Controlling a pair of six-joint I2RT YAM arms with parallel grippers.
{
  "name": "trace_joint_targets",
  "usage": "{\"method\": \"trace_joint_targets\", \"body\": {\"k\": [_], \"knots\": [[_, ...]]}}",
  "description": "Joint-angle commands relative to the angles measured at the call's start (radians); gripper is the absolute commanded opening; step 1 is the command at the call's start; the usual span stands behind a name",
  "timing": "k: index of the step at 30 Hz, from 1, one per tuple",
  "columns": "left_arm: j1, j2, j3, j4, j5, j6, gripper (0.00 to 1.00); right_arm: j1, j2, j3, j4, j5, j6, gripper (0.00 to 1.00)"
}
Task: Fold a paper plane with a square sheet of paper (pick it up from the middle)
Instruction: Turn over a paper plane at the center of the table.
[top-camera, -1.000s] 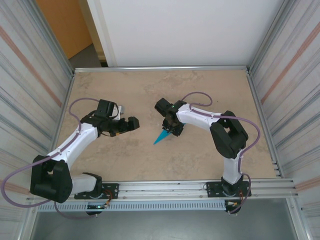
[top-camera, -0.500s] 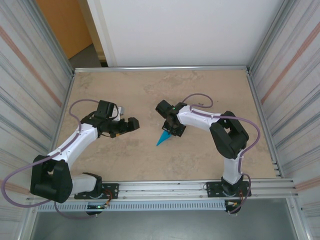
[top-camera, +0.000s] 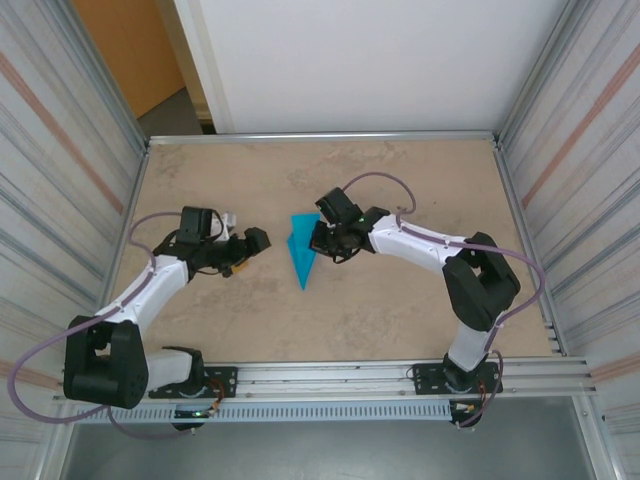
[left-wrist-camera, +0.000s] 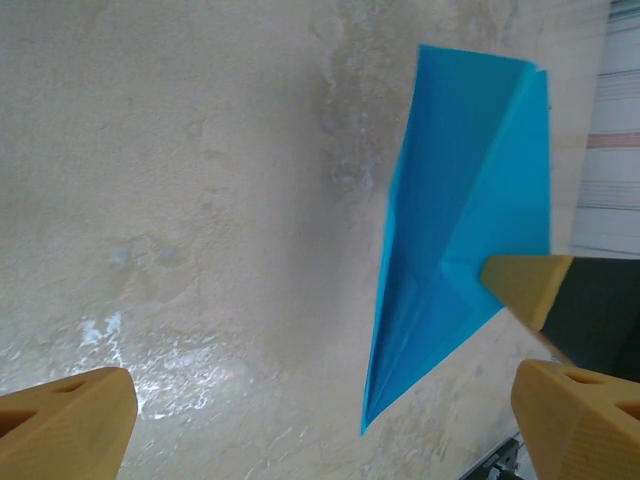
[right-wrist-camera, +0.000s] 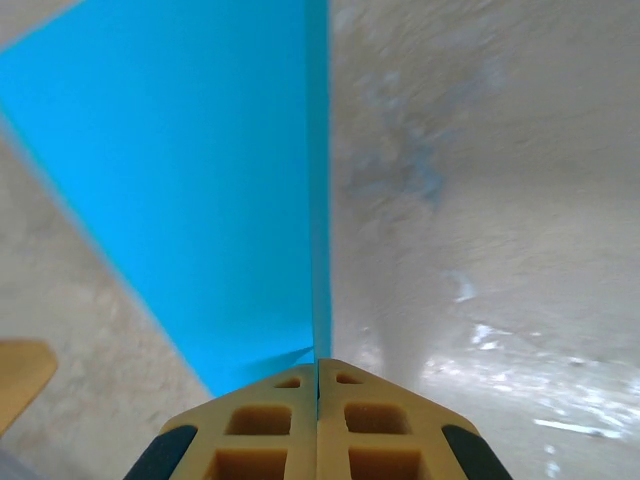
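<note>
Two arms at work, one paper plane between them.

Left: the left fingers (top-camera: 256, 239) are spread wide with nothing between them. Their tips point right, toward the plane, and are apart from it. From the left wrist I see a yellow pad (left-wrist-camera: 66, 424) in each bottom corner and the plane beyond them.

Centre: the paper plane (top-camera: 300, 252) is turquoise-blue and sits near the middle of the tabletop. Its broad end points away from the arm bases and its long sharp point toward them. The left wrist view shows the kite outline and a fold line clearly. I cannot tell whether the plane lies fully flat or is partly lifted.

Right: the right fingers (top-camera: 320, 238) are pressed together and pinch the plane at its right-hand edge. In the right wrist view the blue edge runs straight into the seam between the two yellow pads (right-wrist-camera: 270, 420). The rest of the sheet spreads out to the left of them.
</note>
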Motion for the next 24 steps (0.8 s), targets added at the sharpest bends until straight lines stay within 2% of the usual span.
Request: {"method": "trace_joint_targets", "body": {"k": [1, 6, 11, 17, 24], "knots": [[0.005, 0.007, -0.032, 0.077, 0.044, -0.062, 0.95, -0.03, 0.002, -0.083, 0.208, -0.199, -0.045, 0.03], [-0.023, 0.04, -0.082, 0.148, 0.035, -0.106, 0.89, -0.067, 0.051, -0.16, 0.299, -0.296, -0.069, 0.04], [-0.119, 0.097, -0.083, 0.173, -0.023, -0.118, 0.83, -0.106, 0.06, -0.222, 0.329, -0.317, -0.09, 0.05], [-0.229, 0.202, -0.038, 0.229, -0.043, -0.118, 0.65, -0.141, 0.062, -0.277, 0.345, -0.332, -0.102, 0.05], [-0.281, 0.325, 0.045, 0.249, -0.027, -0.1, 0.46, -0.149, 0.069, -0.286, 0.348, -0.337, -0.109, 0.05]]}}
